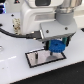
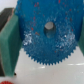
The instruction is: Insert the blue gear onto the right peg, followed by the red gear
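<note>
One flat toothed blue plastic gear (image 2: 46,31) pinched in the gripper (image 1: 56,47) above the black-framed grey plate (image 1: 37,58); neither gear seated yet.

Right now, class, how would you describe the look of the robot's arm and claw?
The arm is bulky, white and rounded, with a grey band near the wrist. A black cable trails beside it. The claw mount is light grey; its fingers carry green pads.
</note>
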Robot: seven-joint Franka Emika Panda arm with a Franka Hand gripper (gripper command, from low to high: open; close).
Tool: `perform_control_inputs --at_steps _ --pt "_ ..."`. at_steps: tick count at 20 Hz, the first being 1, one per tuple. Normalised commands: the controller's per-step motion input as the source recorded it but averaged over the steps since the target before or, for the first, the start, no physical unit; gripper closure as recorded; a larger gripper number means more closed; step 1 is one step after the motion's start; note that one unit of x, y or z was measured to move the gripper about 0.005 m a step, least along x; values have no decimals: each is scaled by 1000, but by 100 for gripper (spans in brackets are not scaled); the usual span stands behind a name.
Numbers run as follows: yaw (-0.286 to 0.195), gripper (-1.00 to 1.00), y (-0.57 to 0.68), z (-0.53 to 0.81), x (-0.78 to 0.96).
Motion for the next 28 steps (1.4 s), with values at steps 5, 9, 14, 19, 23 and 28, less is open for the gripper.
perform_control_inputs --at_steps 5,9,14,19,23,28 --pt "0 100 -142 66 170" --pt "0 100 -81 393 138" --pt "0 100 -115 255 120" --pt "0 100 -92 0 175" --pt "0 100 -84 -56 190" --pt "0 100 -85 -17 182"
